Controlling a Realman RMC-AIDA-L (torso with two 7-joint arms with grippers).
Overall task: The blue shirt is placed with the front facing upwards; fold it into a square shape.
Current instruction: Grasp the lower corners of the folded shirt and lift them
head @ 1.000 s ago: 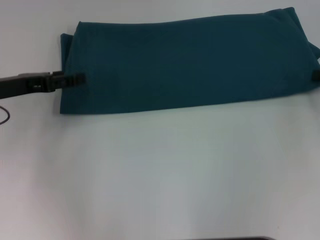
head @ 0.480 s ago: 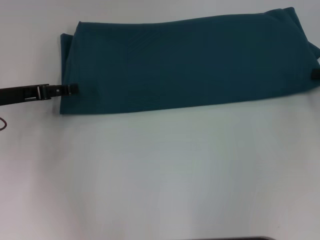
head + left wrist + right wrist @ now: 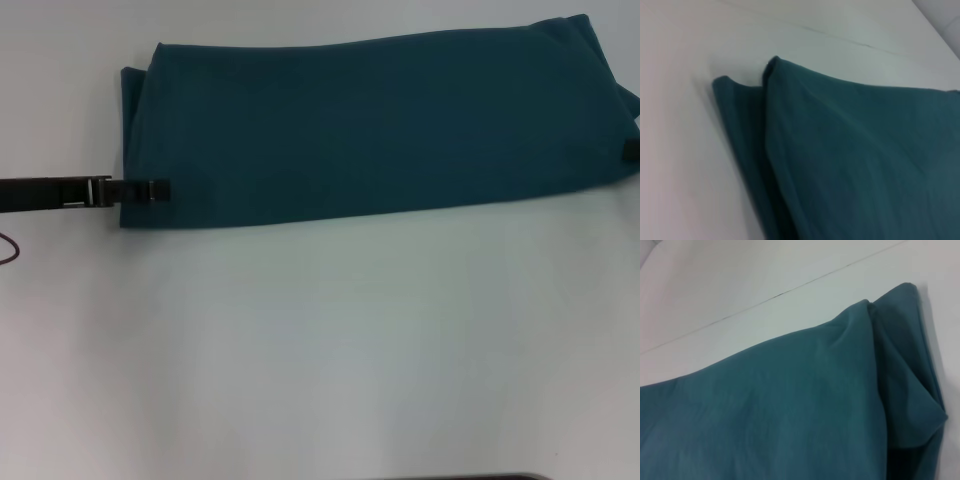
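Left gripper [image 3: 160, 189]: my black fingers reach in flat from 9 o'clock; tips overlap the shirt's left edge near its near-left corner. I cannot tell whether they are spread, pressed together or pinching cloth.
Right gripper [image 3: 631, 150]: only a dark tip shows at 3 o'clock, against the shirt's right edge. Finger state: cannot tell.
Blue shirt [image 3: 370, 130]: folded into a long band across the far half of the table, running 9 to 3 o'clock, plain side up.
Shirt, left end [image 3: 740, 125]: two layers; upper fold set back from the lower one, which sticks out beside it.
Shirt, right end [image 3: 905, 365]: cloth bunched and creased at the corner.
Table [image 3: 320, 350]: white; bare toward 6 o'clock.
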